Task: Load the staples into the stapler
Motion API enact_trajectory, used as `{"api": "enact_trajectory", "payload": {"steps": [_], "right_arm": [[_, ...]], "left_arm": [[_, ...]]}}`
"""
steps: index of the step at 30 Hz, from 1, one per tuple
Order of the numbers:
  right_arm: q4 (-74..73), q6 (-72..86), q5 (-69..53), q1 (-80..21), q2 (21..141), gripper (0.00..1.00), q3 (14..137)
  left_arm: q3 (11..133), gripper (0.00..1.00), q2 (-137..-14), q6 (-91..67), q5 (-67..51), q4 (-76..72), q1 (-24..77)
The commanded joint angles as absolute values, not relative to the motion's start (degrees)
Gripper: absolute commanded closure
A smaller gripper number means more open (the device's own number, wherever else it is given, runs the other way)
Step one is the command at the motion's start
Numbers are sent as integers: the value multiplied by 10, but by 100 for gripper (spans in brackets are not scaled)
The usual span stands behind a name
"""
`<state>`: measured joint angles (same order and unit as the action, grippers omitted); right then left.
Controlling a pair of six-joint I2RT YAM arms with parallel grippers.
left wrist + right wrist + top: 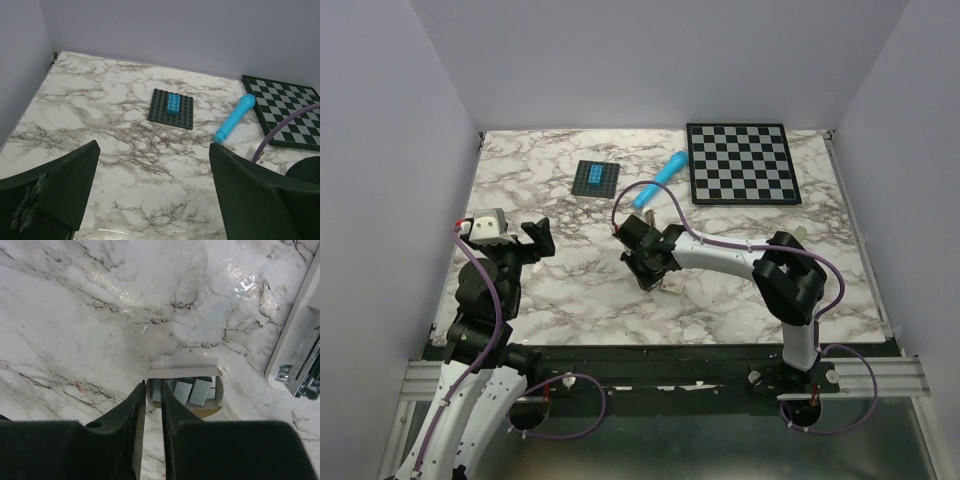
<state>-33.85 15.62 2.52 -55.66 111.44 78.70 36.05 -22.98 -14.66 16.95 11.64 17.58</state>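
**Right gripper at the staple box, mid-table**

My right gripper has its fingers drawn almost together with a thin slit between them. The tips are at one end of a small cardboard box, and I cannot tell whether they pinch anything. The staples lie inside that box, mid-table toward the near edge. The stapler lies just beside it, metal rail showing. My left gripper hangs spread wide near the left edge.

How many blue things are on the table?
2: a tube beside the checkerboard, and a brick on the dark studded plate. Others may hide under the right arm.
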Motion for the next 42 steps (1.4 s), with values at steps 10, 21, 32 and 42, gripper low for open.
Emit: {"api": "enact_trajectory", "payload": {"steps": [10,21,32,42], "right_arm": [[-378,162,78,-563,1093,75,810],[-368,160,59,-563,1122,75,813],[-363,150,44,-563,1130,75,816],[-367,148,47,-568,1136,74,824]], "left_arm": [[355,1,-222,-152,155,103,171],[355,1,-221,-152,155,104,171],[356,1,-220,-153,155,104,171],[355,1,-220,-153,155,104,171]]}}
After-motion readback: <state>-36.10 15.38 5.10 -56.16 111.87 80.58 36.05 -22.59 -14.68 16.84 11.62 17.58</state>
